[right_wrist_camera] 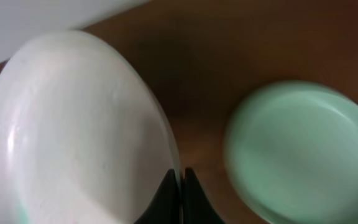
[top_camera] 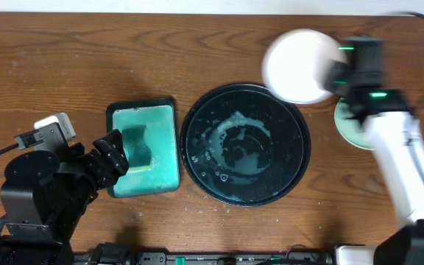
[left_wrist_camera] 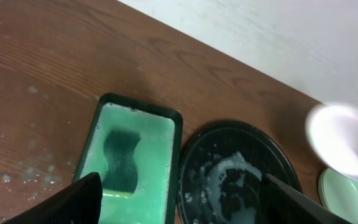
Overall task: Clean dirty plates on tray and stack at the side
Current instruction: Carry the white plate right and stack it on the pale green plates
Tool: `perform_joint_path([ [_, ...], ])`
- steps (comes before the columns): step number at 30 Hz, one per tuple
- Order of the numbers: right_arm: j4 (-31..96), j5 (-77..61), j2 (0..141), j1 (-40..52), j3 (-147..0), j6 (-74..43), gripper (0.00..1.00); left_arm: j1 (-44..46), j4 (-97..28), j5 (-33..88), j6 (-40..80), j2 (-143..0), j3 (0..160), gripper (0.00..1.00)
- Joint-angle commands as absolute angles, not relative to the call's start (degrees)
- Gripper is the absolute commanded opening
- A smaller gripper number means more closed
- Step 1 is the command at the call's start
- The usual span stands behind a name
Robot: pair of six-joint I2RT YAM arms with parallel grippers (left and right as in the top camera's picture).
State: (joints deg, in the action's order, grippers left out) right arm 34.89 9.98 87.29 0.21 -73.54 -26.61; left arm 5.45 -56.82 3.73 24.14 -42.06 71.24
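Overhead, your right gripper (top_camera: pixel 336 72) pinches a white plate (top_camera: pixel 297 65) by its rim — at the black tray's (top_camera: pixel 197 165) far edge.
Your left gripper (top_camera: pixel 115 158) hangs wide open at the sponge tray's (top_camera: pixel 166 147) left edge.

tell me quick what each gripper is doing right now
Left gripper: open, holding nothing.
Right gripper: shut on the rim of a white plate.

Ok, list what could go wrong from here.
1. The right gripper pinches the white plate only at its rim, and the plate hangs tilted, so it may slip or swing loose.
2. Set down off-centre on the mint plate beside the tray, it could sit crooked or shove that plate aside.
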Motion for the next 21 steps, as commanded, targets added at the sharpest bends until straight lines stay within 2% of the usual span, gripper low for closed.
perform_joint_path([
  [1,38.54,0.8,87.96,-14.68,-73.89,-32.21,0.01,5.43,-56.95,3.44,24.03,-42.11,72.01,0.8],
  [5,42.72,-1.56,92.2,-24.75,-73.3,-32.14,0.01,5.43,-56.97,3.44,24.03,-42.11,72.01,0.8],
  [10,42.78,-2.07,97.76,-28.84,-72.25,-31.48,0.01,5.43,-56.95,3.44,24.03,-42.11,72.01,0.8],
  [11,42.63,-2.31,98.63,-28.84,-72.25,-30.0,0.04,5.43,-56.97,3.44,24.03,-42.11,72.01,0.8],
  [12,42.63,-2.46,99.46,-28.73,-72.25,-28.49,0.18,5.43,-56.95,3.44,24.03,-42.11,72.01,0.8],
  [13,42.72,-2.46,99.83,-28.6,-72.25,-28.01,0.46,5.43,-56.97,3.44,24.03,-42.11,72.01,0.8],
  [14,43.18,-2.48,99.88,-28.42,-72.27,-27.94,0.62,5.43,-56.95,3.44,24.03,-42.11,72.01,0.8],
  [15,43.99,-3.01,99.48,-28.25,-72.38,-27.94,0.72,5.43,-56.97,3.44,24.03,-42.11,72.01,0.8],
  [17,45.65,-6.31,96.73,-27.55,-72.86,-26.3,0.77,5.43,-56.97,3.44,24.03,-42.11,72.01,0.8],
  [21,47.35,-16.97,87.9,-24.1,-73.1,-18.94,0.74,5.43,-56.95,3.44,24.03,-42.11,72.01,0.8],
])
